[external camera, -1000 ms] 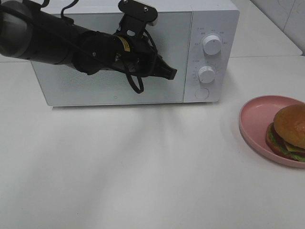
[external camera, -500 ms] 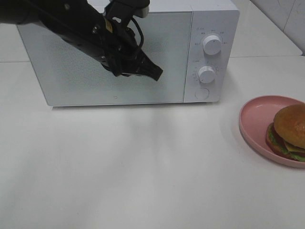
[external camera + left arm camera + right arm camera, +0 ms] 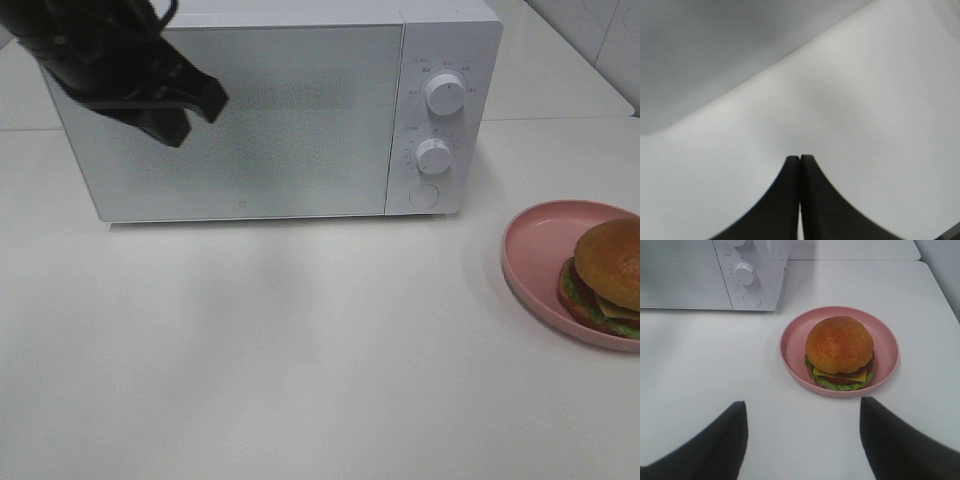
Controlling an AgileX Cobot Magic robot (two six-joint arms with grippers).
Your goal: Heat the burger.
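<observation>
the left gripper (image 3: pixel 800 165), jaws pressed together, hangs before the microwave (image 3: pixel 300 110) door's far edge. right gripper (image 3: pixel 802 412) gapes wide, empty; just ahead, burger (image 3: pixel 840 351) on pink plate (image 3: pixel 792 342); bare table (image 3: pixel 300 350) between.

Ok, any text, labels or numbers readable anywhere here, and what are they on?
None can be read.
Microwave control panel: small grey markings around both dials, too small and blurred to read.
Microwave door: a tiny mark near its lower edge, unreadable.
Burger and pink plate: no print visible.
</observation>
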